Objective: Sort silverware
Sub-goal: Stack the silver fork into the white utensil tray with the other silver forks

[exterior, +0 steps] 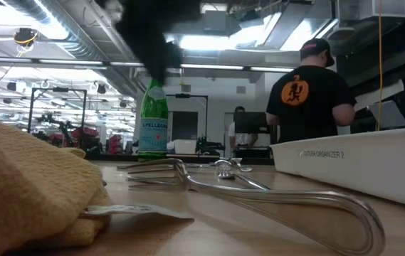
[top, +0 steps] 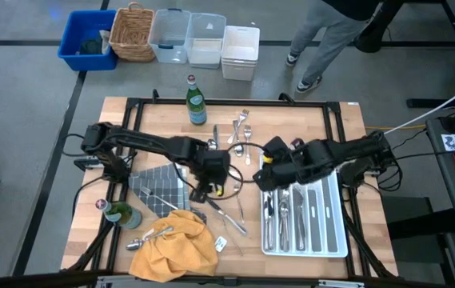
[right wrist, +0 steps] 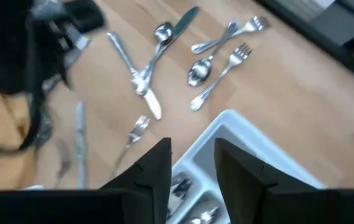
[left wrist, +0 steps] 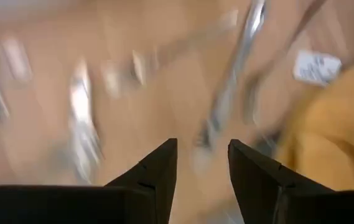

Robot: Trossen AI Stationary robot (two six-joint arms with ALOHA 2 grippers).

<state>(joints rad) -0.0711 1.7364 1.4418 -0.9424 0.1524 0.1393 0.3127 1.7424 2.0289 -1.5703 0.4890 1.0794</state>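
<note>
Loose silverware lies on the wooden table: a cluster of forks and spoons (top: 240, 132) at the far middle, shown closer in the right wrist view (right wrist: 217, 53), and more pieces (top: 227, 212) beside the yellow cloth (top: 175, 246). Several pieces lie in the white divided tray (top: 333, 232). My left gripper (top: 208, 186) hovers open above the table's middle, nothing between its fingers (left wrist: 201, 146). My right gripper (top: 269, 174) hangs open over the tray's far left corner (right wrist: 226, 121), also empty (right wrist: 192, 146).
A green bottle (top: 197, 100) stands at the far middle, another (top: 121, 214) stands near the left edge. A grey patterned mat (top: 159, 188) lies under the left arm. A spoon (top: 152, 237) rests on the yellow cloth. Bins and a person stand beyond the far edge.
</note>
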